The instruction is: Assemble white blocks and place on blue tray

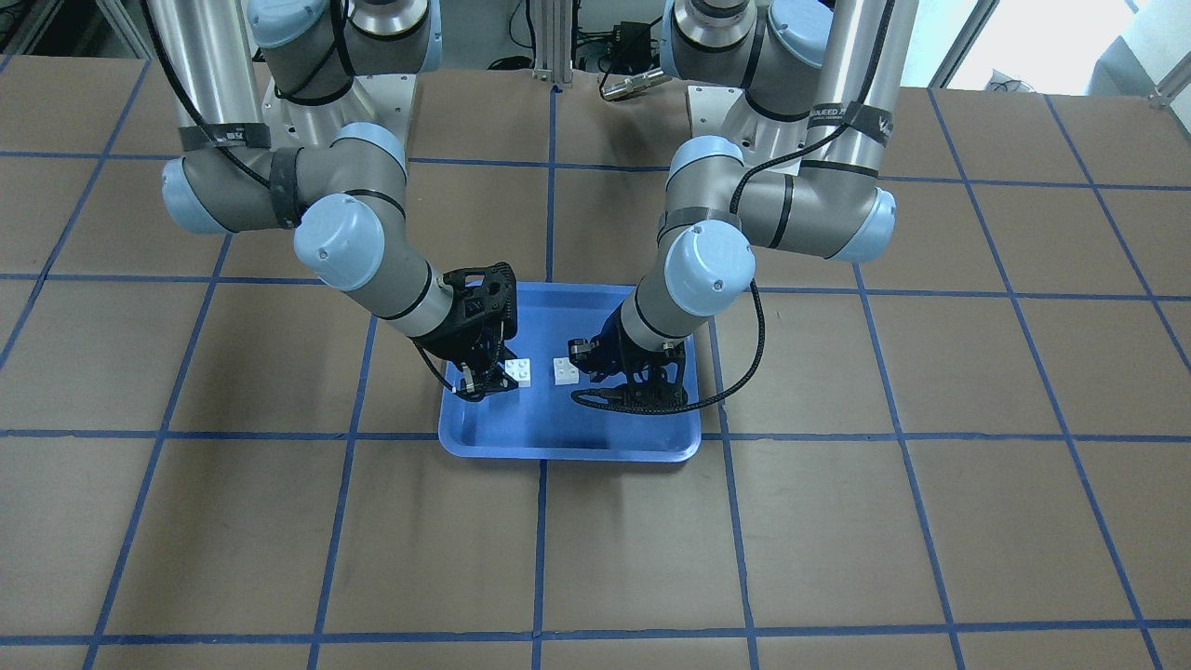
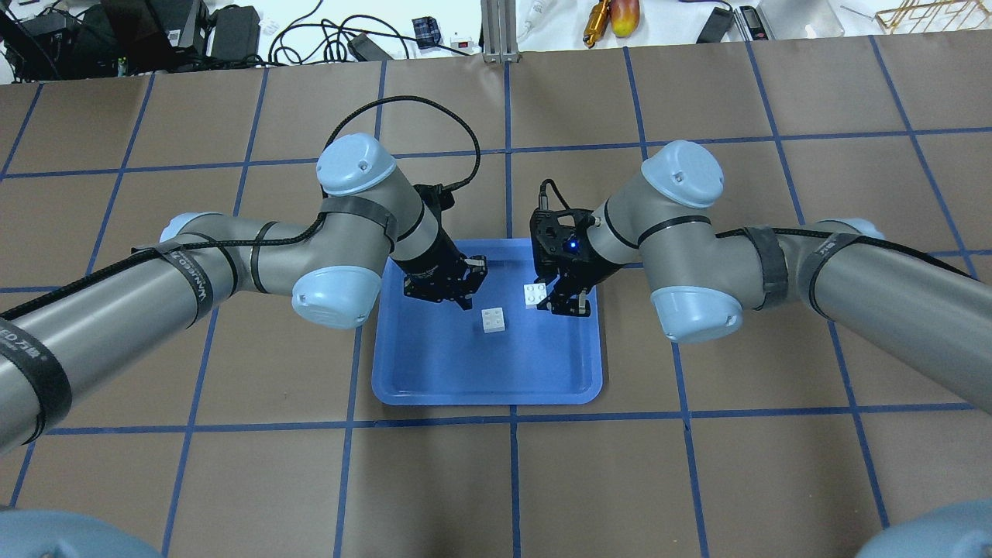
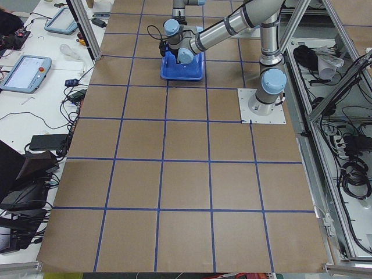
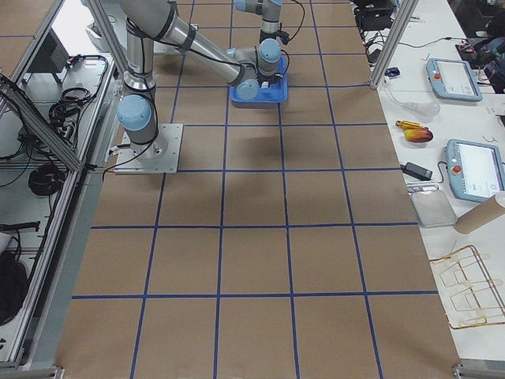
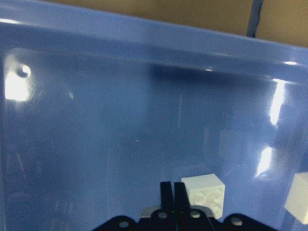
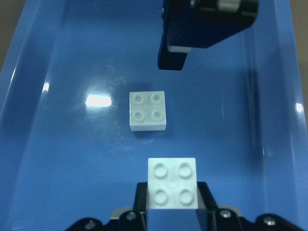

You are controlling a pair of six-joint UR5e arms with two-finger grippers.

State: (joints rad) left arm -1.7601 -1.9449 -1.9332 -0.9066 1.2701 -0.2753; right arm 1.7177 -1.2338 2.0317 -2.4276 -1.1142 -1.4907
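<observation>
The blue tray [image 2: 480, 372] lies in the middle of the table, also in the front view [image 1: 558, 428]. One white block [image 2: 493, 319] lies studs up on the tray floor [image 6: 148, 110]. My left gripper [image 2: 470, 297] is shut and empty, its fingertips [image 5: 167, 190] just beside that block [image 5: 204, 192]. My right gripper [image 2: 547, 301] is shut on the other white block [image 6: 172, 182], studs up, held low over the tray and a short gap from the loose one. In the front view this held block [image 1: 518, 372] is at the right gripper's [image 1: 491, 378] tip.
Brown table with a blue tape grid [image 2: 511, 480] all round the tray. Both forearms lean in over the tray's far half. Cables and tools lie beyond the table's far edge [image 2: 387, 39]. Tablets and clutter sit on side benches [image 4: 465, 79].
</observation>
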